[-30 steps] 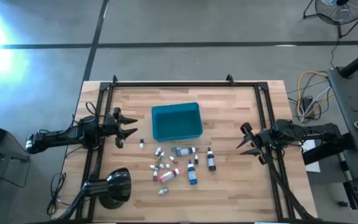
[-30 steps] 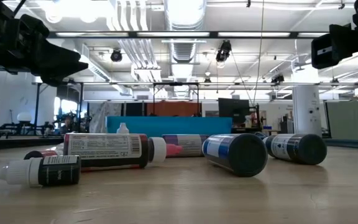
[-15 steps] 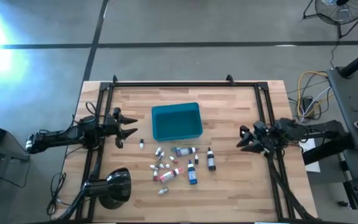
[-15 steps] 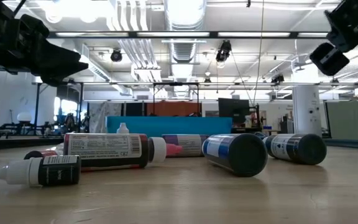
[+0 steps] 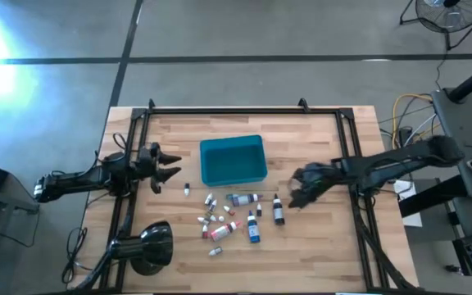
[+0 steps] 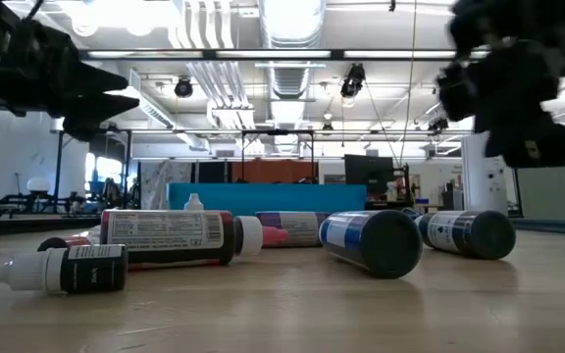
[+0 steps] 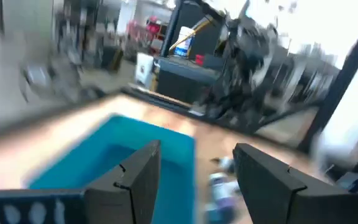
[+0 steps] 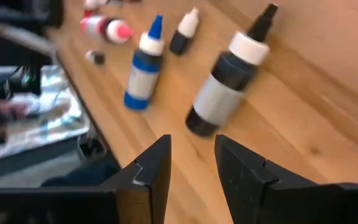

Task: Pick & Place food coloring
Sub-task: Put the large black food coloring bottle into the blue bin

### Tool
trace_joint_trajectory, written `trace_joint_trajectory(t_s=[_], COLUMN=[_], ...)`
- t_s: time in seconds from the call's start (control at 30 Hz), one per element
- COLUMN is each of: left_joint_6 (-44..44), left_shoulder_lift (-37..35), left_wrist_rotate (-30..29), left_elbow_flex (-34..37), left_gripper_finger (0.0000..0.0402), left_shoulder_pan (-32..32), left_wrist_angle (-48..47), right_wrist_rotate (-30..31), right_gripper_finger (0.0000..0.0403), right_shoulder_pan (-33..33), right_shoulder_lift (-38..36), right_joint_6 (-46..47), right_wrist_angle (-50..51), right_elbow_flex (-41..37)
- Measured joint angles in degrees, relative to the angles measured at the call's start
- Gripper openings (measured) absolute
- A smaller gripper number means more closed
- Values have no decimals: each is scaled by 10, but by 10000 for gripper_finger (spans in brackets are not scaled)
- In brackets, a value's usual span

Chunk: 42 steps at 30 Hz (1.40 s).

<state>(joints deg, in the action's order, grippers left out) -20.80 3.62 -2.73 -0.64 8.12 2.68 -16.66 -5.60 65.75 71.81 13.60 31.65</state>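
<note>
Wooden slats of the table (image 5: 318, 246) fill the middle of the high view, with a teal bin (image 5: 233, 160) at its centre. Just below the bin we see the food coloring (image 5: 240, 215), small bottles lying scattered on the wood. Our right hand (image 5: 296, 195) reaches in from the right edge and hangs above the table just right of a dark bottle (image 5: 278, 210); its fingers (image 8: 143, 168) are spread, grasping nothing. Our left hand (image 5: 169, 167) waits at the left of the frame, beside the bin, fingers parted and empty.
</note>
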Motion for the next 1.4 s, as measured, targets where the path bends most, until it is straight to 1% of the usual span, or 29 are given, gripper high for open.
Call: trace_joint_trajectory(t_s=[0.1,0.13,0.2,0.3,0.37,0.5,0.6,0.67,0.77,0.83,0.93,1.07,1.27,1.3,1.37,1.4], left_joint_6=[-161,-193,-223,-223,-222,-227,-227,-227,-227,-227,-227,-227,-227,-227,-227,-227], left_shoulder_lift=[0,1,1,3,3,3,3,3,3,3,3,3,3,3,3,3], left_wrist_rotate=[0,1,6,22,35,61,68,68,69,70,70,71,71,71,72,72], left_elbow_flex=[0,0,0,-1,-1,-1,-1,-1,-1,-1,-1,-1,-1,-1,-1,-1], left_gripper_finger=[179,179,179,179,179,179,179,179,179,179,179,179,179,179,179,179], left_shoulder_pan=[0,0,0,0,0,0,0,0,0,0,0,0,0,0,0,0], left_wrist_angle=[-5,-11,-15,-22,-23,-22,-22,-23,-25,-25,-25,-26,-26,-26,-26,-26], right_wrist_rotate=[5,12,33,77,90,98,104,107,113,109,107,104,63,64,67,74], right_gripper_finger=[118,119,124,142,162,211,242,255,257,248,219,161,67,53,34,32], right_shoulder_pan=[12,13,14,19,21,15,12,9,3,4,3,0,-1,-2,-3,-1], right_shoulder_lift=[87,113,163,224,255,301,331,348,363,370,374,377,370,364,346,338], right_joint_6=[19,22,50,72,80,88,88,84,71,65,65,64,53,49,54,61], right_wrist_angle=[46,60,81,126,140,150,177,199,212,215,227,246,248,249,252,255], right_elbow_flex=[61,81,117,159,185,226,246,254,264,267,274,280,285,287,290,290])
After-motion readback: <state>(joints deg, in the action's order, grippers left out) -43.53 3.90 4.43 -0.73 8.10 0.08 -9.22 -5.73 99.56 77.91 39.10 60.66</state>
